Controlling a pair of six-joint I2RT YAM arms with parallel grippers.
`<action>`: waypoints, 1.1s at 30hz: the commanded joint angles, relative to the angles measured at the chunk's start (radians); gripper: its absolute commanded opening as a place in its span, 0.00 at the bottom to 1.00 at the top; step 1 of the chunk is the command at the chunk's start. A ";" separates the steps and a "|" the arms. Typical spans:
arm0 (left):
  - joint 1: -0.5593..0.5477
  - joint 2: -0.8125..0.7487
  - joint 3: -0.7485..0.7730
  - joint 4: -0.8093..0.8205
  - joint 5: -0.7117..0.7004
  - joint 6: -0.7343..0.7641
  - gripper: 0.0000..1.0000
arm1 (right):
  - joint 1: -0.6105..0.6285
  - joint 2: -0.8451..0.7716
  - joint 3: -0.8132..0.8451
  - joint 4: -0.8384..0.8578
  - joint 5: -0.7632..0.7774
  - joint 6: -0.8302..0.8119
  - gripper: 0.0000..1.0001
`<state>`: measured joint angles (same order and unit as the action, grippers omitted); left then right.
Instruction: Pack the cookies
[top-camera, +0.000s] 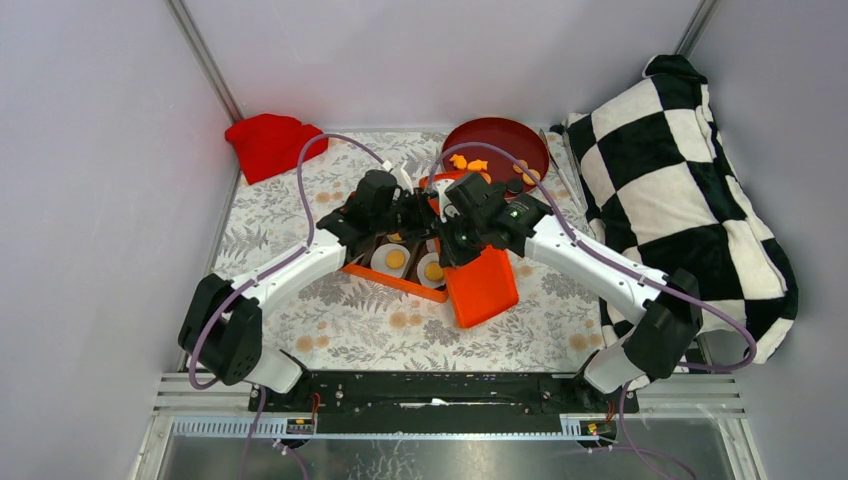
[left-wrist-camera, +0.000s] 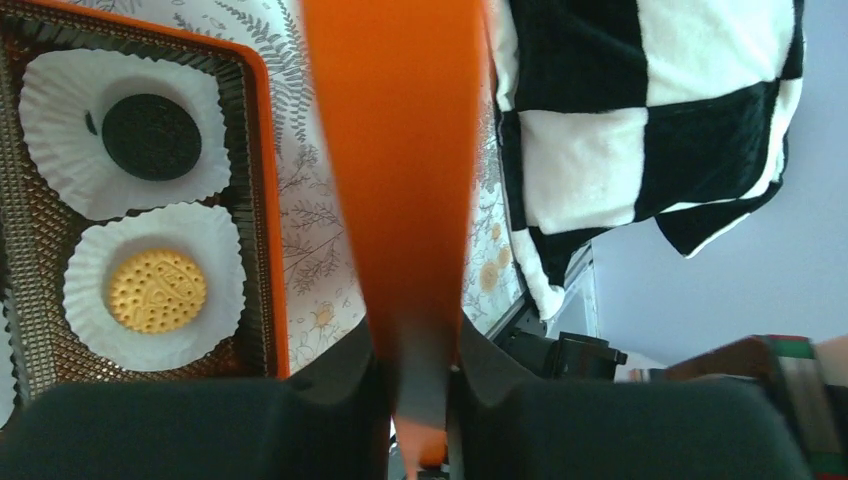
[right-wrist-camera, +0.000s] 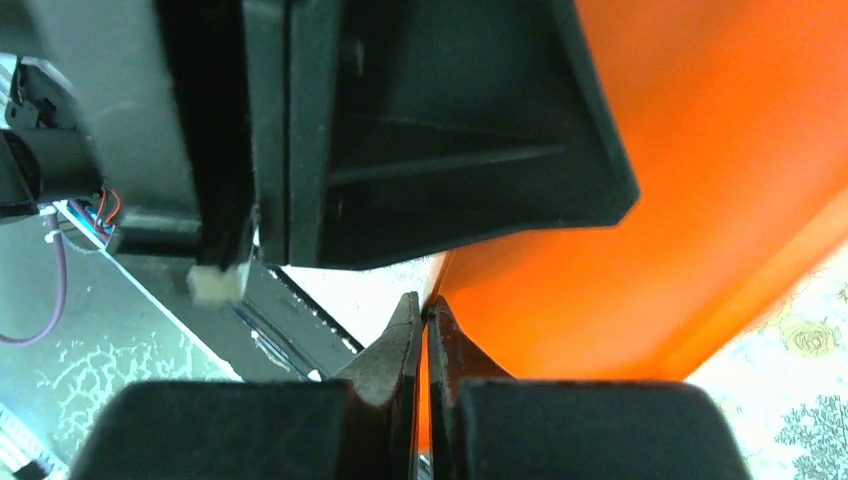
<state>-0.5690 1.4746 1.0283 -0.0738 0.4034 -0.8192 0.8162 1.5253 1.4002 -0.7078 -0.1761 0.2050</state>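
Sitting in white paper cups (left-wrist-camera: 215, 250) inside an orange box (left-wrist-camera: 270, 200), two cookies show clearly in the left wrist view: a pale orange one (left-wrist-camera: 156, 290) with a dotted, embossed face, and a black one (left-wrist-camera: 151, 136) in the next cup. Both are flat, round and lie level. More orange cookies (top-camera: 478, 165) lie loose on a red plate (top-camera: 495, 135) at the far side of the tabletop (top-camera: 330, 325), beyond the box and nearer the right arm.

Neither arm is free to reach them. The left gripper (left-wrist-camera: 418, 350) pinches an orange lid (left-wrist-camera: 400, 150), one finger on each face of the panel. The right gripper (right-wrist-camera: 425, 320) has its fingers pressed almost together, with a sliver of the same lid caught between them. From above, the lid is held in the air over the box's right side and the tabletop beside it. Its long axis runs from the grippers towards the arm bases.

The box lies just left of the lid as the left wrist camera sees it. Shutting it would probably mean swinging the panel that way, over the filled cups. A checkered pillow (top-camera: 680, 170) lies well to the right.
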 joint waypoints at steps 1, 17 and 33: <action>0.005 0.026 0.025 -0.066 -0.060 0.075 0.14 | 0.028 -0.037 0.067 0.040 -0.010 -0.028 0.00; 0.224 0.053 0.406 -0.443 -0.045 0.171 0.00 | 0.133 -0.317 -0.155 0.168 0.371 -0.093 0.65; 0.383 0.127 0.665 -0.634 0.322 0.088 0.00 | 0.380 -0.329 -0.574 0.754 1.004 -0.341 0.67</action>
<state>-0.2321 1.6165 1.6566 -0.6651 0.5972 -0.7044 1.1618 1.2053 0.8661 -0.2062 0.6113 -0.0322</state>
